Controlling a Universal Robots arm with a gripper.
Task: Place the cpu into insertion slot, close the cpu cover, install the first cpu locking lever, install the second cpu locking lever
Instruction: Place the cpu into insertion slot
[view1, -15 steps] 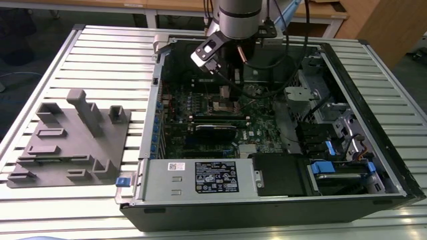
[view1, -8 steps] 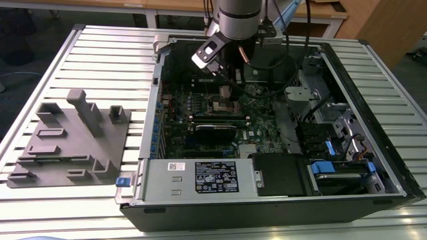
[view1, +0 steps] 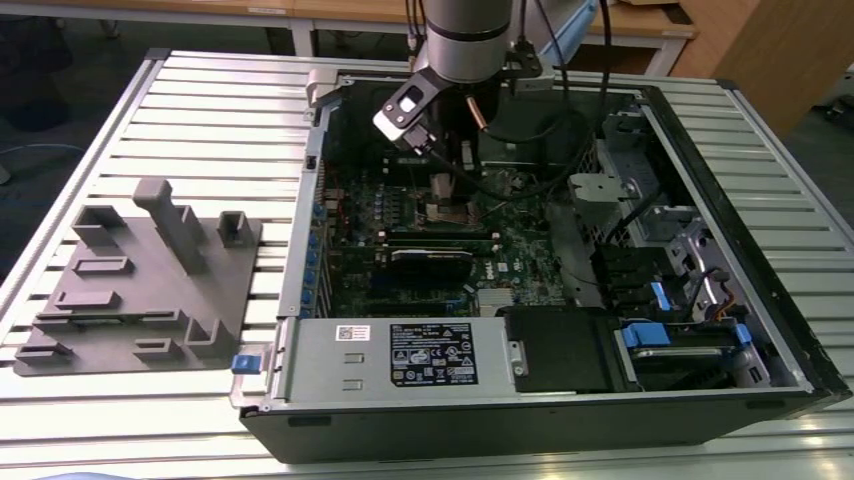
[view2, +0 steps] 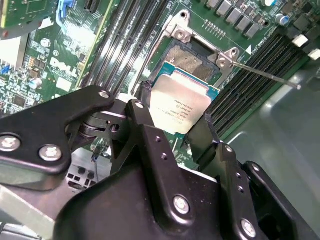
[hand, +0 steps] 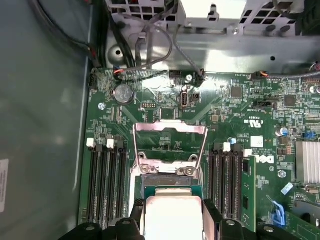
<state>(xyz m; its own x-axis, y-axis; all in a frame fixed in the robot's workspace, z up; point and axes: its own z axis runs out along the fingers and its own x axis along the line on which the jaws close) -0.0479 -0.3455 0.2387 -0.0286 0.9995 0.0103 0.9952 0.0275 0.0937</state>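
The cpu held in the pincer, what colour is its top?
Dull silver-grey, green edge: the cpu shows best in the second wrist view.

computer case (view1: 534, 425) on the table (view1: 214, 100), holder block (view1: 147, 300) beside it at the exterior view's left, cpu (view2: 180, 102) in the gripper (view2: 174, 111) just by the insertion slot (view2: 192, 60), memory slots (hand: 107, 180) on both sides

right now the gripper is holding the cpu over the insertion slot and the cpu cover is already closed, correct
Not quite. The cpu cover is not closed: the first wrist view shows it swung open, leaving the insertion slot uncovered. The rest holds: the gripper is holding the cpu over the insertion slot.
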